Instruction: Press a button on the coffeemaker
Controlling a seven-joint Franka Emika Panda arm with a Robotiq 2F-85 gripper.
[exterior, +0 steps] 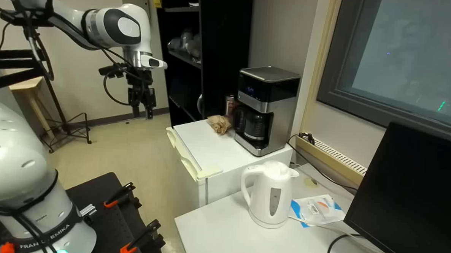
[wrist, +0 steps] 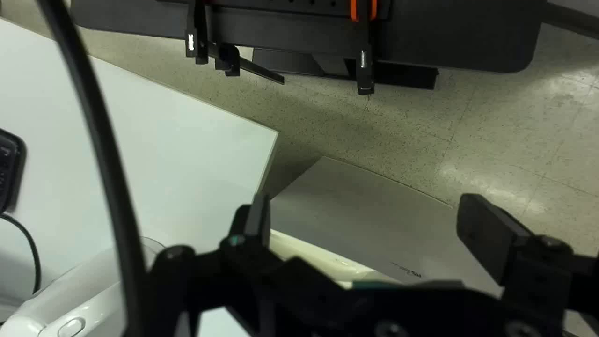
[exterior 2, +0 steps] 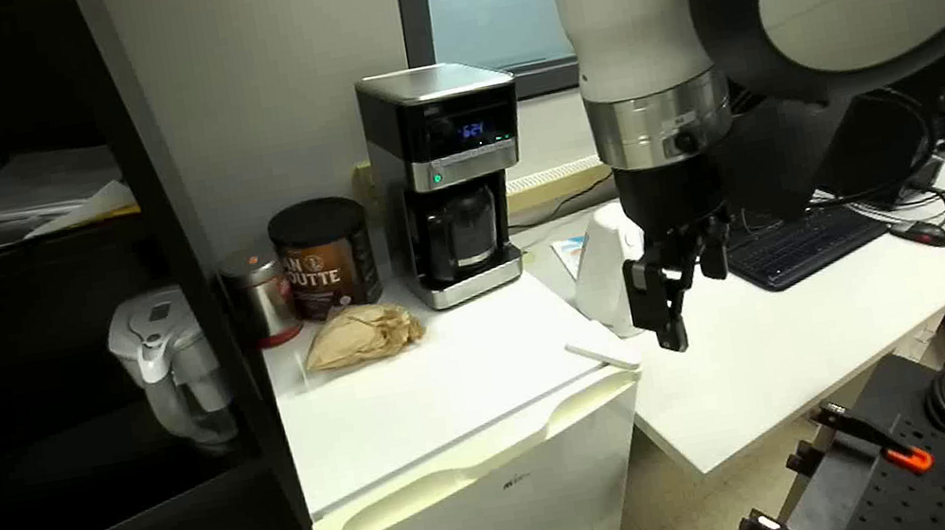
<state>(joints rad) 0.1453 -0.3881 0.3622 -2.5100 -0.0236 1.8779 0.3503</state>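
Note:
The coffeemaker is boxy and black with a silver top, a silver-grey button band and a dark glass carafe. It stands upright on the white mini fridge. In an exterior view its front shows a lit blue clock and a glowing green button on the band of the coffeemaker. My gripper hangs pointing down in the air, well apart from the coffeemaker; it also shows in an exterior view. In the wrist view the gripper is open, with wide-spread fingers and nothing between them. The coffeemaker is out of the wrist view.
A white kettle stands on the white desk beside the fridge. A crumpled paper bag, a coffee can and a metal canister sit left of the coffeemaker. A black shelf and a monitor flank the area.

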